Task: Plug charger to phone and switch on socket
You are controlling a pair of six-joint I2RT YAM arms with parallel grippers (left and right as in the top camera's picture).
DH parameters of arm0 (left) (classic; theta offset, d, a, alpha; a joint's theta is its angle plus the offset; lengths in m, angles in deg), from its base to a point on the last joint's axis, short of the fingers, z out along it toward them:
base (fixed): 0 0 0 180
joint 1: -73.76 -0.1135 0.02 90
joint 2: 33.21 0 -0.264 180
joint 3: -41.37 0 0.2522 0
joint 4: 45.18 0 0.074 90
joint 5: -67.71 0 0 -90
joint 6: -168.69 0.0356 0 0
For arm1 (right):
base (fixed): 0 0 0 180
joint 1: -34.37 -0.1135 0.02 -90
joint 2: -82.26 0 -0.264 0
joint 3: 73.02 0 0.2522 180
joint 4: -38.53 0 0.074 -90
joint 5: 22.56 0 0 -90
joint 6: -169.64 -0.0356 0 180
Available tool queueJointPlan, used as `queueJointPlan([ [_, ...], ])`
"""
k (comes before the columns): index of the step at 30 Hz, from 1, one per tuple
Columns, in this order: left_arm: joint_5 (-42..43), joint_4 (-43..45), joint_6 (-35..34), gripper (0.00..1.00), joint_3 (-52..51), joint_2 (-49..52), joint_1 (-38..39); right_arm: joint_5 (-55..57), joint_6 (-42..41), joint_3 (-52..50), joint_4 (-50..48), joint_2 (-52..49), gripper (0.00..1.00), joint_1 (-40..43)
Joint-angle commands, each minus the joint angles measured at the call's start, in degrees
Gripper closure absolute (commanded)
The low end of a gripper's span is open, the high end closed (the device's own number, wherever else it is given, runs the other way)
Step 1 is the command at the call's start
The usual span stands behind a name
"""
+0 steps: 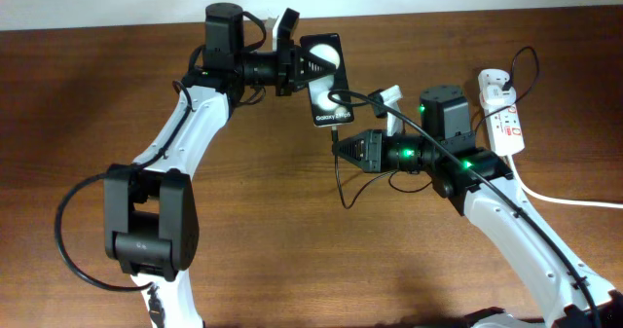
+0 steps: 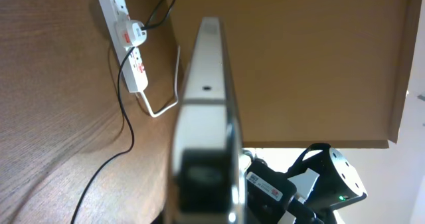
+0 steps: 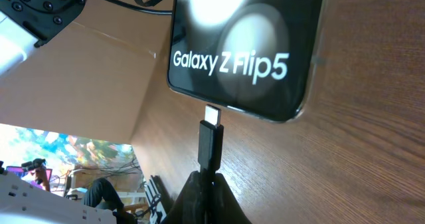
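Observation:
The black phone point(image 1: 327, 80) is off flat, held at its top end by my left gripper point(image 1: 295, 67), which is shut on it. In the left wrist view the phone point(image 2: 207, 98) shows edge-on. In the right wrist view its face point(image 3: 246, 44) reads "Galaxy Z Flip5". My right gripper point(image 3: 211, 187) is shut on the charger's black connector point(image 3: 210, 144). The connector's metal tip sits right at the phone's bottom edge; I cannot tell if it is in the port. The black cable runs to the white plug adapter point(image 1: 495, 83) in the socket strip point(image 1: 506, 124).
The strip's thick white cord point(image 1: 569, 200) runs off to the right edge. The strip point(image 2: 129, 48) and adapter also show in the left wrist view, far left. The black cable loops over the wooden table point(image 1: 292, 240) below the right gripper point(image 1: 340, 148).

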Motion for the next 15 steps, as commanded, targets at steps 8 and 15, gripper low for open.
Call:
queueJointPlan([
  [8, 3.15, 0.28, 0.76, 1.00, 0.68, 0.22, -0.31, 0.07, 0.81, -0.20, -0.72, -0.17, 0.96, 1.62],
  [15, 2.43, 0.31, 0.74, 1.00, 0.68, 0.22, -0.22, -0.13, 0.81, -0.20, -0.83, -0.17, 0.96, 1.55],
])
